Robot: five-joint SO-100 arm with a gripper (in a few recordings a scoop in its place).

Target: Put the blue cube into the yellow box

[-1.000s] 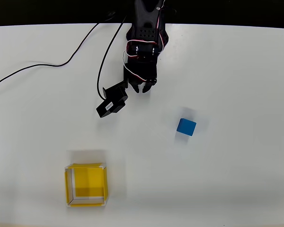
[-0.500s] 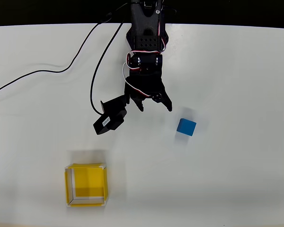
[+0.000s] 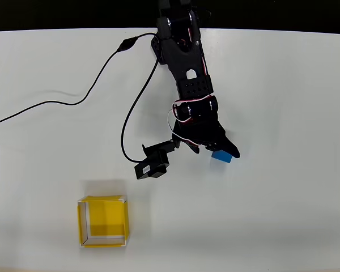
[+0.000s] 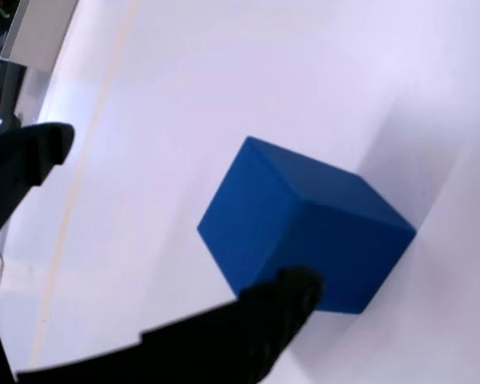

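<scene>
From above, the black arm reaches down across the white bench point(image 3: 283, 85) and its end effector point(image 3: 215, 152) sits right over the blue cube point(image 3: 221, 157), so only a sliver of blue peeks out below the dark fingers. The wrist view fills in what that hides: the blue cube point(image 4: 304, 228) rests flat on the bench between two black fingers point(image 4: 24, 160), one at the upper left standing clear of it, the other crossing in front of its lower edge, where I cannot tell whether it touches. The end effector point(image 4: 168, 232) is spread wide and grips nothing.

The cube has no long axis; it sits slightly turned from the bench edges, one corner aimed up the wrist picture.

The yellow box point(image 3: 83, 221) lies well apart at the lower left of the overhead view, open side up, roughly square to the frame. A small black camera module point(image 3: 152, 168) hangs beside the arm on a black cable point(image 3: 56, 102) that trails over the bench. Beyond the far edge runs a dark band.
</scene>
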